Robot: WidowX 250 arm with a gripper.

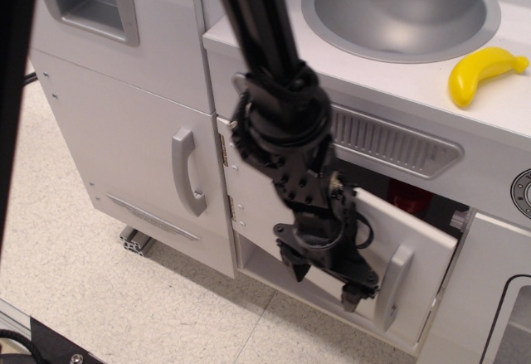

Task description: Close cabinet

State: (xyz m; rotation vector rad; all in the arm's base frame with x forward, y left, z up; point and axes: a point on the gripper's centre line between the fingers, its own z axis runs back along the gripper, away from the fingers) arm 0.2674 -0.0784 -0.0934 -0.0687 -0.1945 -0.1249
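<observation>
The cabinet is the white compartment under the sink counter. Its flat white door with a small grey vertical handle hangs a little ajar, with only a narrow dark gap along its top and right edge. A red bottle shows through that gap. My black gripper is pressed against the outer face of the door, just left of the handle. Its fingers are wide open and hold nothing.
A taller white door with a long grey handle stands to the left. A grey sink bowl and a yellow banana are on the counter above. A windowed door is at the right. Speckled floor lies below.
</observation>
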